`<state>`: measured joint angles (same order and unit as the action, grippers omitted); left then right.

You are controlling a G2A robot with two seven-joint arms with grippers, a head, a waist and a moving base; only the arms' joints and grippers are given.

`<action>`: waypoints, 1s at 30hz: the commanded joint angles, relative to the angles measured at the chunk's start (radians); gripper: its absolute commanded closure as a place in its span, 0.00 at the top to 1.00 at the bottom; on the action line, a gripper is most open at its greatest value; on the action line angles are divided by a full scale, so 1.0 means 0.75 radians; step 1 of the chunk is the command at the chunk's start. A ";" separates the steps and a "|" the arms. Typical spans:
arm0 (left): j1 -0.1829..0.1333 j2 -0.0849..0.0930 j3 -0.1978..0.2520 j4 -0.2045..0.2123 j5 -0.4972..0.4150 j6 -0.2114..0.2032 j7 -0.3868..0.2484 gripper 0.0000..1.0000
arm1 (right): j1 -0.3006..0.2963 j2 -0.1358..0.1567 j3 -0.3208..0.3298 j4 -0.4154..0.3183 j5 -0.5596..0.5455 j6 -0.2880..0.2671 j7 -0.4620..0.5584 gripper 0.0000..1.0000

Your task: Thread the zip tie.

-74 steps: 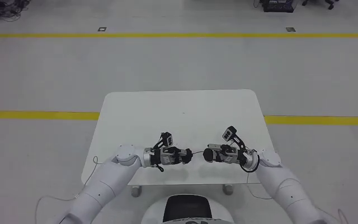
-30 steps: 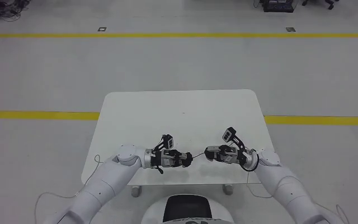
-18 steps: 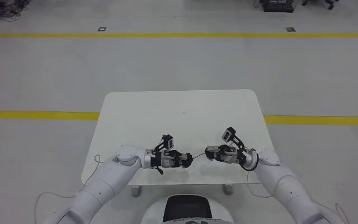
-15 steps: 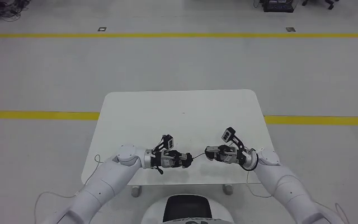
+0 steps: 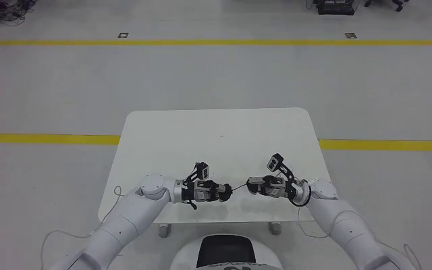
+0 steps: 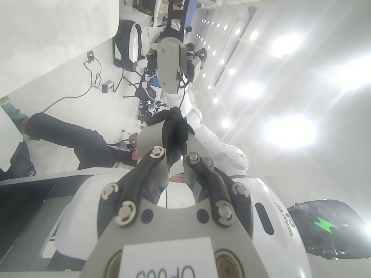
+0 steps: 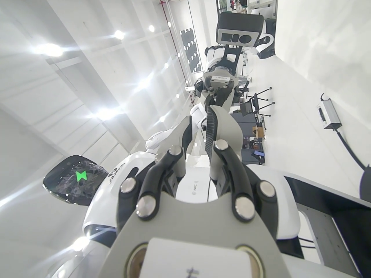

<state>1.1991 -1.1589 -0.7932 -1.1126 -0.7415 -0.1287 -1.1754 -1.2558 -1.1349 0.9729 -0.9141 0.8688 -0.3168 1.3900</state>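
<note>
Showing the hazard where the two tools met. The zip tie (image 5: pixel 237 187), a thin dark strand, spanned the small gap between the left tool (image 5: pixel 227 191) and the right tool (image 5: pixel 250 184), in the air above the near part of the desk (image 5: pixel 216 131). The left tool was clamped on one end of it. Whether the right tool gripped the other end or merely met it could not be told.

The likeliest fault was judged to be a miss. So thin a strap would bend under any sideways offset between the tools, and its tip would slide past its own locking head instead of entering. A loose hold could also let it twist or drop, possibly beyond the desk's near edge.

Both arms were bent at the elbow with forearms turned inward. The tools pointed at one another almost tip to tip, the right set slightly farther from the robot.
</note>
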 commanded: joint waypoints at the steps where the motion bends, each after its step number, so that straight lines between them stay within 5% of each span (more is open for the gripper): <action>1: -0.001 0.000 0.002 -0.001 -0.001 0.001 0.002 0.00 | 0.000 0.002 -0.003 -0.002 -0.002 -0.001 0.000 0.09; 5: -0.002 0.001 0.006 0.000 -0.004 0.002 0.004 0.00 | 0.001 0.005 -0.008 -0.004 -0.001 -0.003 0.000 0.00; 15: -0.009 0.001 0.016 0.009 -0.008 0.000 0.016 0.00 | 0.009 0.004 -0.012 0.019 -0.010 -0.015 0.000 0.00; 16: -0.010 0.001 0.018 0.009 -0.008 -0.001 0.018 0.16 | 0.010 0.003 -0.012 0.021 -0.011 -0.016 0.000 0.00; 17: -0.010 0.001 0.019 0.010 -0.008 -0.001 0.024 0.46 | 0.010 0.002 -0.011 0.023 -0.011 -0.016 0.000 0.00; 18: -0.011 0.001 0.020 0.010 -0.008 -0.002 0.031 1.00 | 0.011 0.001 -0.011 0.024 -0.011 -0.017 0.000 0.00; 30: -0.011 0.000 0.020 0.008 -0.010 -0.006 0.038 1.00 | 0.010 -0.009 0.006 0.049 0.034 -0.019 0.000 0.00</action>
<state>1.1912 -1.1587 -0.7784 -1.1065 -0.7493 -0.1334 -1.1469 -1.2481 -1.1415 0.9763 -0.8788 0.8911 -0.3311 1.3900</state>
